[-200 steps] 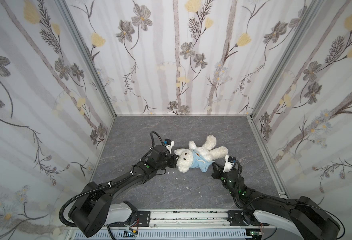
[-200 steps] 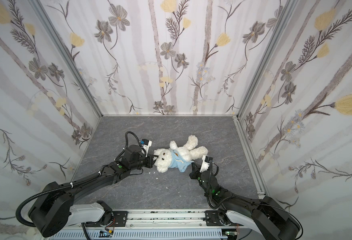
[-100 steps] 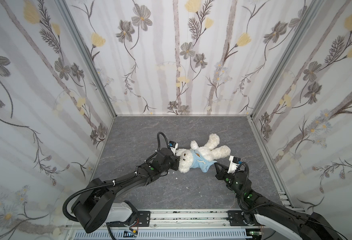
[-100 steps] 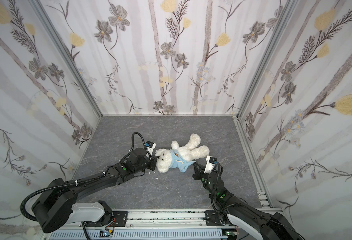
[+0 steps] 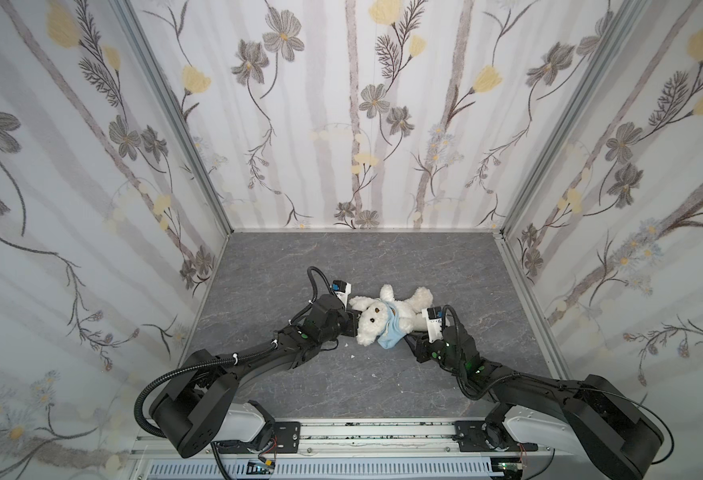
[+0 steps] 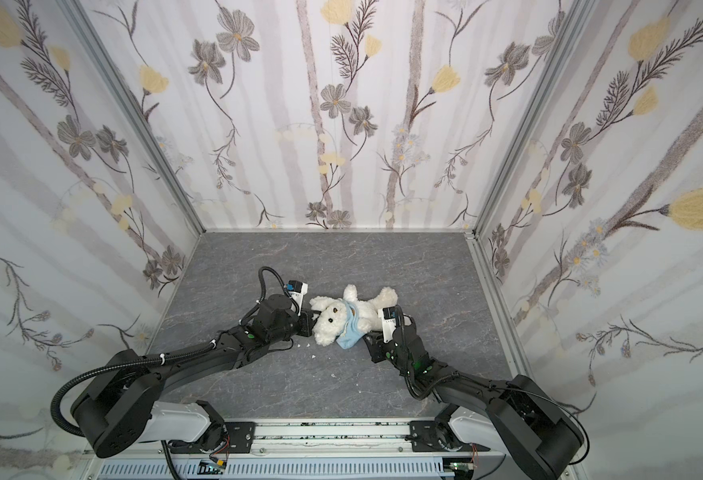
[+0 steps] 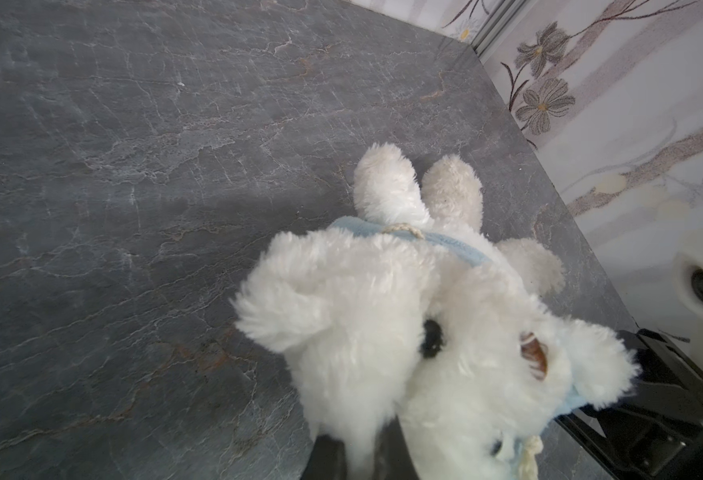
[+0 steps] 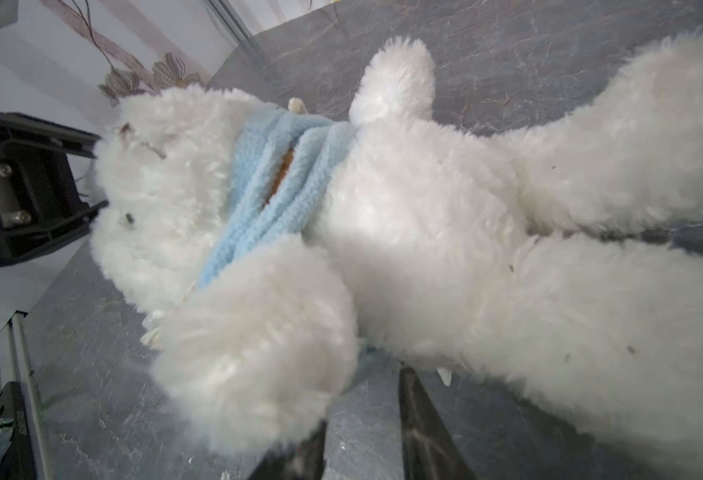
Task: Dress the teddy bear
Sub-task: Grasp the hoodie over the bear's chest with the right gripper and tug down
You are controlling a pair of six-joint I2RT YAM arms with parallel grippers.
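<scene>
The white teddy bear (image 5: 403,309) (image 6: 366,309) lies on its back in the middle of the grey floor, head toward my left arm, legs toward the back right. A light-blue hoodie (image 5: 391,332) (image 6: 350,334) (image 8: 275,183) is bunched round its neck and upper chest. My left gripper (image 5: 354,322) (image 6: 310,322) (image 7: 360,453) is shut on the fur at the side of the bear's head (image 7: 383,311). My right gripper (image 5: 410,338) (image 6: 368,338) (image 8: 362,403) stands open low beside the bear's arm and belly (image 8: 424,228). Only bare floor lies between its fingers.
Flowered walls (image 5: 92,249) close in the floor on the left, back and right. A metal rail (image 5: 362,432) runs along the front edge. Small white crumbs (image 5: 353,356) lie on the floor in front of the bear.
My right gripper's jaws have come open beside the bear. The hoodie now sits bunched nearer the neck. The left gripper has kept its hold on the head.
</scene>
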